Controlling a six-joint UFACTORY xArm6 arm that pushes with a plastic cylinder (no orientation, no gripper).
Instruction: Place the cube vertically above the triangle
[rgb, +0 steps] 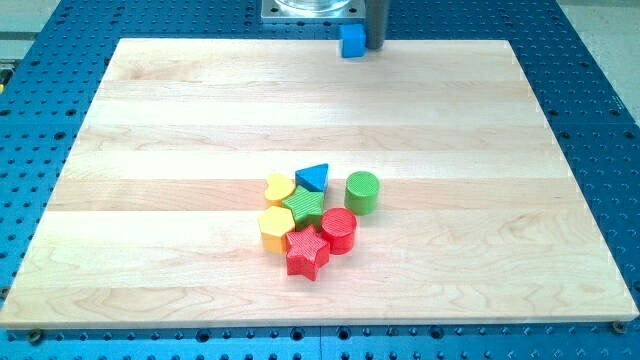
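Blue cube (351, 41) touching my tip (375, 46) at its nine o'clock, slightly right of twelve o'clock from the blue triangle (313, 177); no claw is fitted.

Looking like a robotics lab or test bench. Lying flat on a blue perforated metal table (590, 110), drilled in a regular grid of holes as on an optical breadboard, a pale wooden board (200, 150) serving as the work surface. Showing at the view's top edge, a round metal mount (310, 8), probably the arm's base, though mostly cropped. Sitting on the board, small ribbed plastic blocks (310, 215) in plain colours, looking 3D-printed, typical of manipulation experiments.
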